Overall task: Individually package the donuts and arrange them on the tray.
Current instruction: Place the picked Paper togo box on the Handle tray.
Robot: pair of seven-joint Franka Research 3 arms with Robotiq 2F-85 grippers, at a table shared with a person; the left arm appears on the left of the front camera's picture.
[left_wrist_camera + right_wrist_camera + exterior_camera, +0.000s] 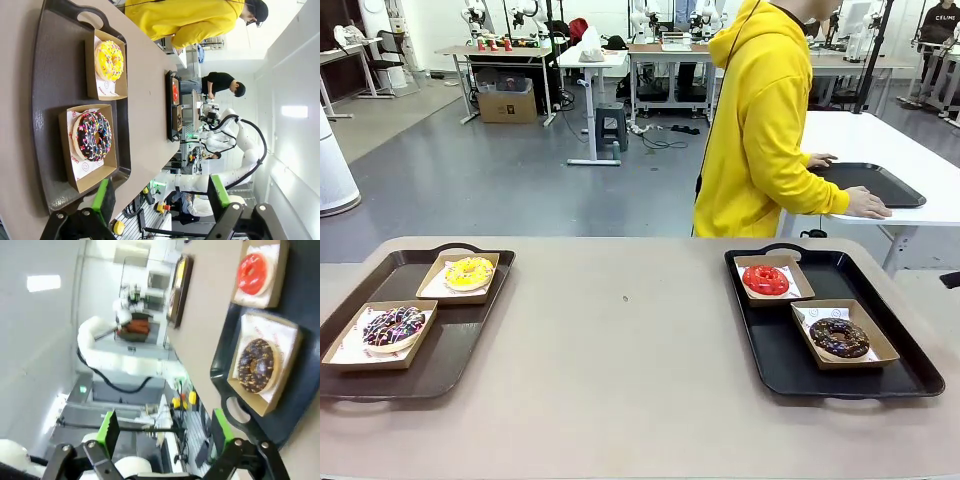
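My left gripper (160,200) stands wide open and holds nothing, and so does my right gripper (165,432); both hang clear of the table.

Nearest ahead of my left jaws, just past the green pads, lies the chocolate sprinkled donut (93,136) in its cardboard box (105,167) on the left tray (47,90). Beyond it on that tray sits the yellow donut (109,60) in a box of its own.

Off to one side of my right jaws is the dark chocolate donut (255,365), boxed, on the right tray (305,390); farther along sits the red donut (252,273), boxed too.

All four look packaged and trayed, so I judge little is left beyond tidying. If I move a box, I should come down over its rim, pinch the cardboard wall rather than the icing, and lift level so the donut does not slide.

Farthest off, the person in the yellow hoodie (755,120) has a hand (868,204) on another table's tray (880,178).
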